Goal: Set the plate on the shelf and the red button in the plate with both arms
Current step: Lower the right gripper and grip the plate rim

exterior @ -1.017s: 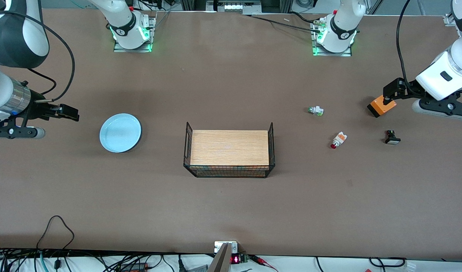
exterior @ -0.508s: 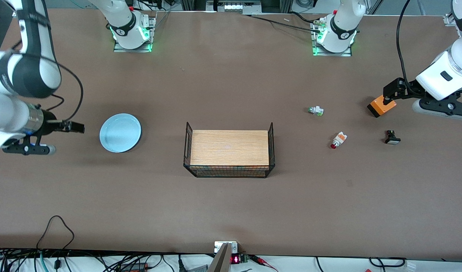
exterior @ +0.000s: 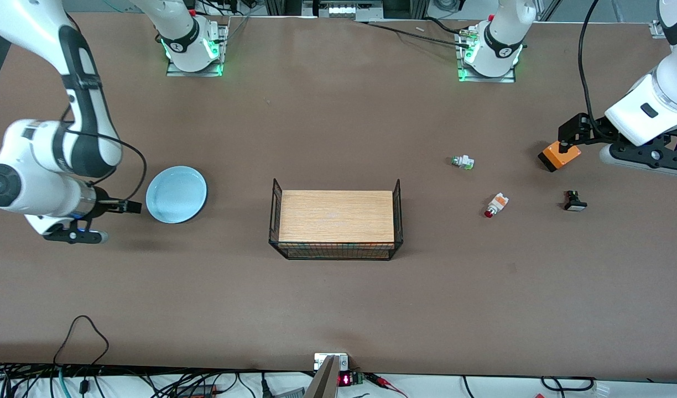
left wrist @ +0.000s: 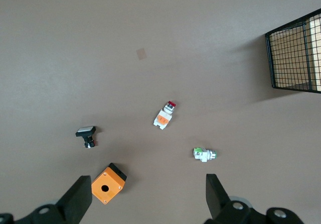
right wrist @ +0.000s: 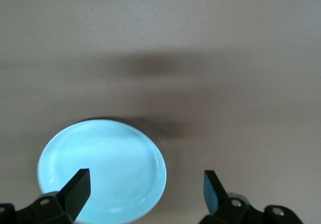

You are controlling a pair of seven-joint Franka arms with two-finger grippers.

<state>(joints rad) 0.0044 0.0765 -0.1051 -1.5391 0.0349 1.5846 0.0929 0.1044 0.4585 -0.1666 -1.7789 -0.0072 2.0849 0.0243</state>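
The pale light-blue plate [exterior: 176, 194] lies on the table toward the right arm's end. My right gripper [exterior: 129, 207] is open and empty at the plate's edge. In the right wrist view the plate [right wrist: 103, 170] has its rim between my right gripper's [right wrist: 145, 189] spread fingers. The red button [exterior: 495, 205] lies on its side toward the left arm's end and also shows in the left wrist view [left wrist: 165, 115]. My left gripper [exterior: 571, 132] is open and empty above the orange box [exterior: 560, 155]. In the left wrist view it [left wrist: 148, 204] is apart from the button.
A wire basket with a wooden board [exterior: 336, 216] stands mid-table. The orange box with a black hole [left wrist: 108, 183], a green-tipped white switch [exterior: 462, 162] and a black switch [exterior: 574, 201] lie around the red button. Cables run along the table's front edge.
The right arm has come down and its gripper has moved in to the plate's edge. The left arm has barely moved.
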